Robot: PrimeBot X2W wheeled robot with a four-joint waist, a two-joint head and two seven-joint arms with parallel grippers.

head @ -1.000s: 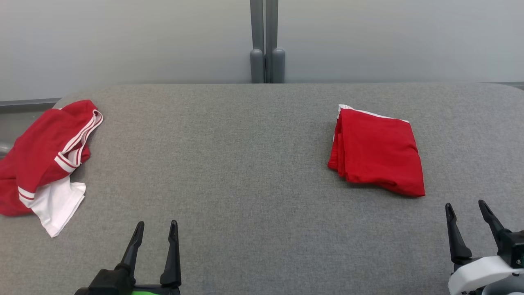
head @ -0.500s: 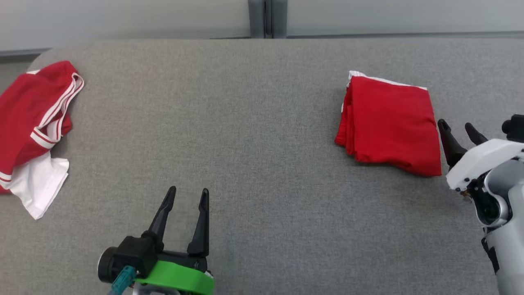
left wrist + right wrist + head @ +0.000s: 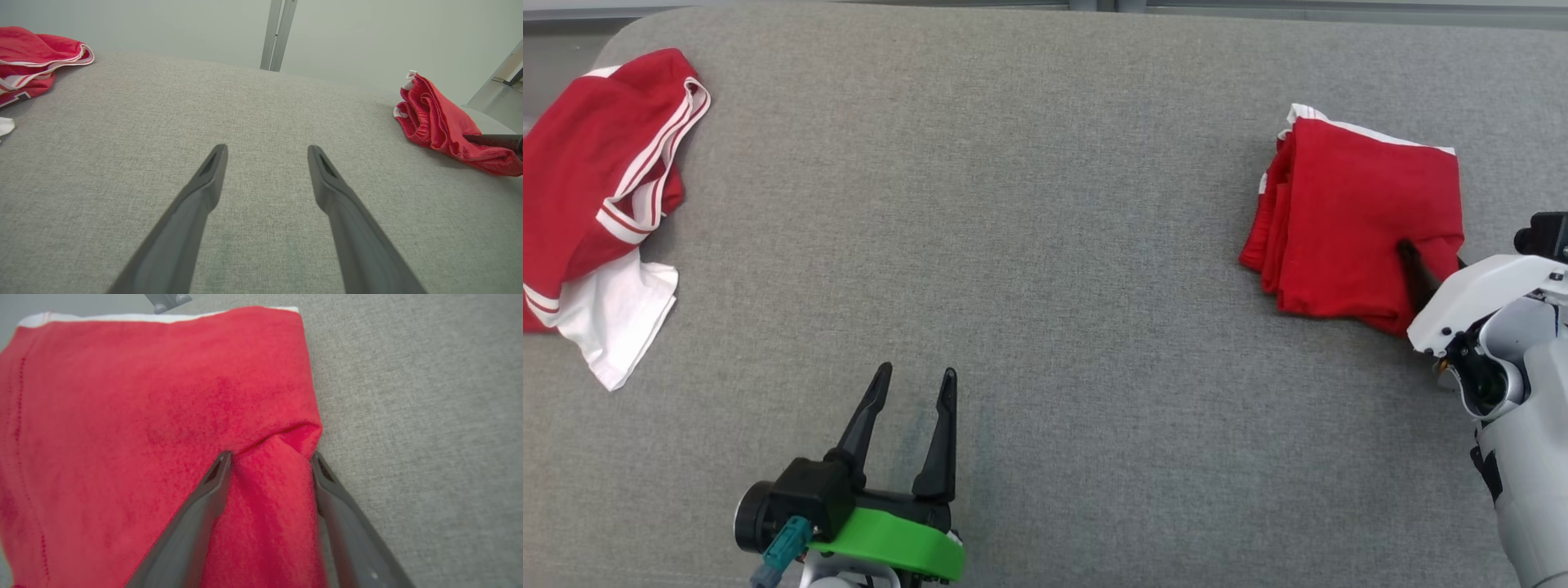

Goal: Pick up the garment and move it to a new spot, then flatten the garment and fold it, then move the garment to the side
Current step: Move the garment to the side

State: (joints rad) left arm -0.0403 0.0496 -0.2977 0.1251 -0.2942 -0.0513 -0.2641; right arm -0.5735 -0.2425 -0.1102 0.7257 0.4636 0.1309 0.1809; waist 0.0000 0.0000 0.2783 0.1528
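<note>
Folded red garment [image 3: 1356,220] lies on the right side of a grey fabric-covered table [image 3: 1045,204], folded into a thick rectangular pad with a thin white band along its far edge.

Nearest the robot, the left gripper [image 3: 916,372] hovers over bare table at the lower centre-left. Its two dark fingers are spread apart and hold nothing, and a green collar sits at its base.

Further on and to the right, the white right arm [image 3: 1486,286] reaches in from the table's right edge. The right gripper [image 3: 271,457] is at the garment's near right corner. Its fingers [image 3: 212,482] stand wide apart, one resting on top of the red cloth and the other at the garment's outer edge. A raised ridge of cloth is bunched between them. The garment lies on the table, not lifted.

Well apart, at the far left edge of the table, a second red garment [image 3: 588,163] with white stripes and a white panel lies crumpled.

Beyond the table stands a pale wall [image 3: 163,24] with a grey upright post [image 3: 278,32].
</note>
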